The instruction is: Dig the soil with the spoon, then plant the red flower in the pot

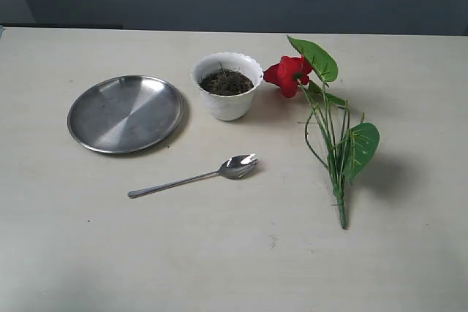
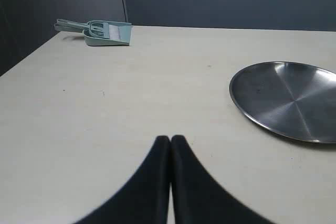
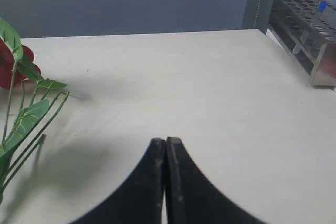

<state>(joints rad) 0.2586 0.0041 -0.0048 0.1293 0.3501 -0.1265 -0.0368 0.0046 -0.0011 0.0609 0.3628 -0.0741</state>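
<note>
The white scalloped pot (image 1: pixel 227 85) stands mid-table with dark brown soil (image 1: pixel 226 82) inside. The silver spoon (image 1: pixel 196 176) lies in front of it, bowl toward the right. The red flower (image 1: pixel 289 76) lies flat to the pot's right, its green stems and leaves (image 1: pixel 338 147) trailing toward the front; its leaves and part of the bloom (image 3: pixel 6 66) show in the right wrist view. Neither gripper shows in the exterior view. My left gripper (image 2: pixel 170 139) is shut and empty above bare table. My right gripper (image 3: pixel 166 141) is also shut and empty.
A round steel plate (image 1: pixel 126 112) lies left of the pot, also visible as the steel plate (image 2: pixel 287 99) in the left wrist view. A pale green dustpan (image 2: pixel 103 32) sits at a far table corner. A test-tube rack (image 3: pixel 310 30) stands at the table's right side.
</note>
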